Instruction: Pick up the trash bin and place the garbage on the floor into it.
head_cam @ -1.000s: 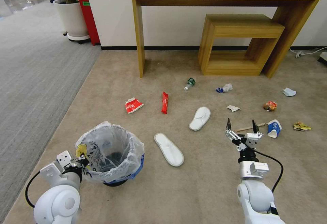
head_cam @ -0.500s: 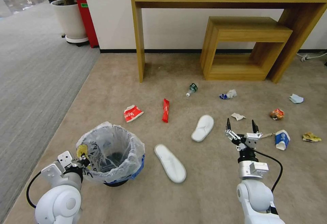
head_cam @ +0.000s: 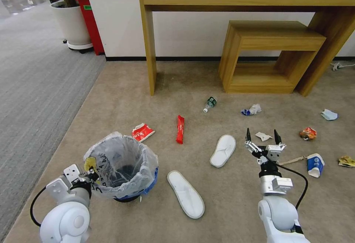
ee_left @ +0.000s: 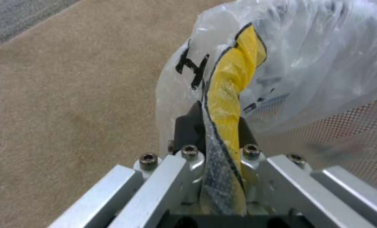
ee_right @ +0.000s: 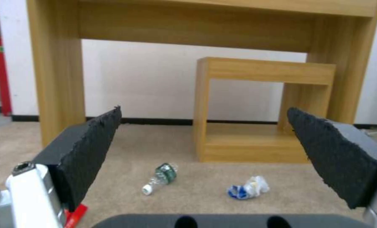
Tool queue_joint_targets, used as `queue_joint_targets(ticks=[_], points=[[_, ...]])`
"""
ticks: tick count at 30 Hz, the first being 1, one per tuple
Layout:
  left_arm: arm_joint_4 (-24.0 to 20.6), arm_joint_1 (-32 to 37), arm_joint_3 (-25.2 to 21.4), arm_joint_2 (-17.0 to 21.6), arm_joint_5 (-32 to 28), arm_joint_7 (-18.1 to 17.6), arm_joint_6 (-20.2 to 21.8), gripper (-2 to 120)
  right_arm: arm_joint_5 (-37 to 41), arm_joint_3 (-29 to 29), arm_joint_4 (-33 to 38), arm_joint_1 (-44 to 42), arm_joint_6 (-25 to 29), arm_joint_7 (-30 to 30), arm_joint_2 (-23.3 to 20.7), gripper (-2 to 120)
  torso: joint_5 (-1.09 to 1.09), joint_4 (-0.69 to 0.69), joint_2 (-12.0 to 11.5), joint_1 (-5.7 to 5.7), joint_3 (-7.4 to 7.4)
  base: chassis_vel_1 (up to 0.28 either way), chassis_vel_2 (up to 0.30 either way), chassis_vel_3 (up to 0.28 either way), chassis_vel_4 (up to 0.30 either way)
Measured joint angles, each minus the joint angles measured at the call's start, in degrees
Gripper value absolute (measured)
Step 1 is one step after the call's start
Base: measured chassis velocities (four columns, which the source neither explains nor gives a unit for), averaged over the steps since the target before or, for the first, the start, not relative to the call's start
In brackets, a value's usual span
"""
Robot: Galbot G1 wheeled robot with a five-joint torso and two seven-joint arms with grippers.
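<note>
The trash bin (head_cam: 120, 169), lined with a crinkly clear bag, sits low at my left. My left gripper (head_cam: 90, 174) is shut on the bag's rim with its yellow strip (ee_left: 232, 88). My right gripper (head_cam: 261, 136) hangs open and empty above the beige floor (head_cam: 229, 206). Garbage lies scattered: two white slippers (head_cam: 186, 194) (head_cam: 223, 150), a red wrapper (head_cam: 180, 129), a red-white packet (head_cam: 142, 132), a bottle (head_cam: 209, 103) (ee_right: 161, 177), crumpled blue-white paper (head_cam: 251, 110) (ee_right: 248, 188), a white scrap (head_cam: 263, 136), a blue-white cup (head_cam: 315, 164), a wooden stick (head_cam: 292, 160) and a yellow wrapper (head_cam: 347, 160).
A tall wooden desk (head_cam: 148, 43) with a low wooden stool (head_cam: 273, 40) under it stands against the white wall. A white planter (head_cam: 72, 23) and a red box (head_cam: 90, 21) stand at the far left by the grey ribbed carpet (head_cam: 33, 80).
The whole picture has shifted: the camera has moved forward, so desk and litter sit nearer and lower. Both grippers hold the same pose, the left still on the bin.
</note>
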Motion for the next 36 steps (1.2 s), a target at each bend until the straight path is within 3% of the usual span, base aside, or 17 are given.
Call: queue_joint_targets(ticks=[6,15,18,22,30,36], points=[[-0.7,0.7,-0.2,0.0,0.5,0.7,-0.5,3,3.5,-1.4,0.4,-0.6,-2.4,-2.9,-2.4,100,0.00,0.00,0.0,0.00,0.00,0.000,0.000,0.000,0.000],[-1.3,1.4,-0.1,-0.7,1.7,1.3,-1.0,3,14.5,-7.8,-3.2,-2.6,-2.5,-9.2,-10.8,100,0.01,-0.01,0.0,0.00,0.00,0.000,0.000,0.000,0.000],[-0.8,1.4,0.0,-1.0,2.3,1.6,-1.3,3,18.3,-11.6,-3.9,-3.7,-3.7,-5.5,-16.3,100,-0.01,-0.01,0.0,0.00,0.00,0.000,0.000,0.000,0.000],[-0.1,1.2,0.1,-1.3,2.8,1.7,-1.5,3,20.9,-15.2,-3.7,-4.3,-7.3,-0.3,-20.3,100,0.00,0.00,0.0,0.00,0.01,0.000,0.000,0.000,0.000],[1.4,0.6,0.4,-1.7,3.5,2.1,-2.1,3,27.1,-21.8,-1.6,-5.1,-17.8,7.4,-24.7,100,0.00,0.00,0.0,0.00,0.01,0.000,0.000,0.000,0.000],[2.0,0.4,0.4,-1.8,3.7,2.1,-2.3,3,28.7,-26.1,-2.8,-4.3,-19.8,9.0,-25.1,100,0.00,0.00,0.0,0.00,0.01,0.000,0.000,0.000,0.000]])
